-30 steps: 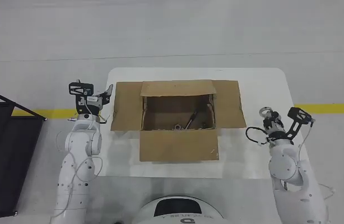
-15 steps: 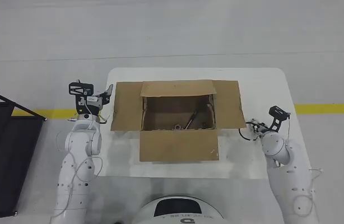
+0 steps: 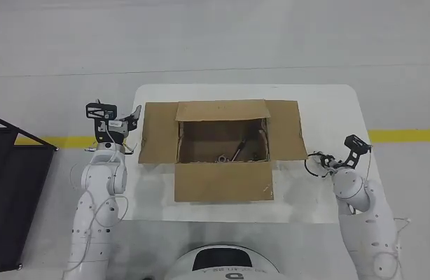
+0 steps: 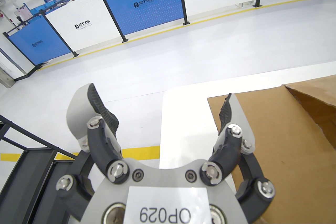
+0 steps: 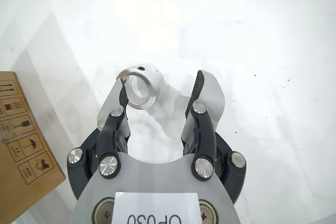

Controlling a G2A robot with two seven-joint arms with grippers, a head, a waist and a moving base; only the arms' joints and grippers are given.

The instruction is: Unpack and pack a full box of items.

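An open cardboard box (image 3: 224,182) stands mid-table with its flaps spread; a dark tool (image 3: 241,148) and small metal parts (image 3: 222,159) lie inside. My right gripper (image 3: 318,165) hangs low over the table just off the box's right flap. It is open (image 5: 161,75), and a silver metal ring (image 5: 143,87) leans against one finger, the other finger clear of it. A box corner (image 5: 23,130) shows beside it. My left gripper (image 3: 118,110) is open and holds nothing (image 4: 158,93), at the table's left edge beside the left flap (image 4: 275,135).
The white table (image 3: 320,112) has bare room right of the box and along its far edge. A black rack (image 3: 12,182) (image 4: 26,170) stands on the floor left of the table, below my left gripper. A yellow line crosses the floor.
My right arm dropped lower, ending beside the right flap. The left arm stayed where it was.
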